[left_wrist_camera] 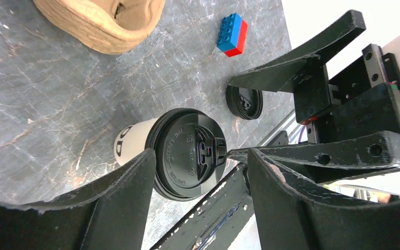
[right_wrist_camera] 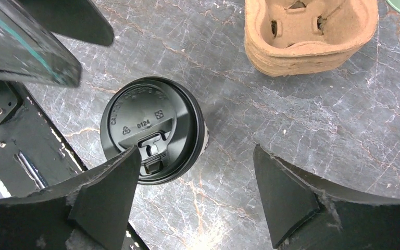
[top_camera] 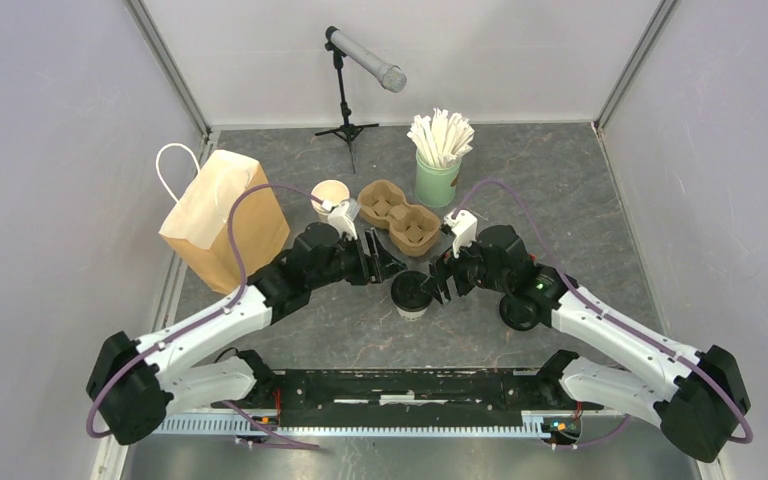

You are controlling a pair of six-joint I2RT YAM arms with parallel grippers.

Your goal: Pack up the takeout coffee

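The takeout coffee [top_camera: 412,294], a white paper cup with dark print and a black lid, stands upright on the grey table between my two grippers. My left gripper [top_camera: 382,263] hangs just up-left of it with its jaws open. In the left wrist view the lid [left_wrist_camera: 187,153] shows beyond the gap of the left gripper [left_wrist_camera: 199,156], and nothing is held. My right gripper [top_camera: 439,283] is close on the cup's right, also open. In the right wrist view the coffee [right_wrist_camera: 151,127] sits by one fingertip [right_wrist_camera: 120,172] of the right gripper [right_wrist_camera: 196,151], outside the gap.
A brown paper bag [top_camera: 222,215] stands at the left. Behind the cup lie a pulp cup carrier [top_camera: 400,215], a lidless cup [top_camera: 330,197] and a green holder of white sticks [top_camera: 438,165]. A loose black lid [top_camera: 518,312] lies right. A toy brick [left_wrist_camera: 233,34] lies nearby.
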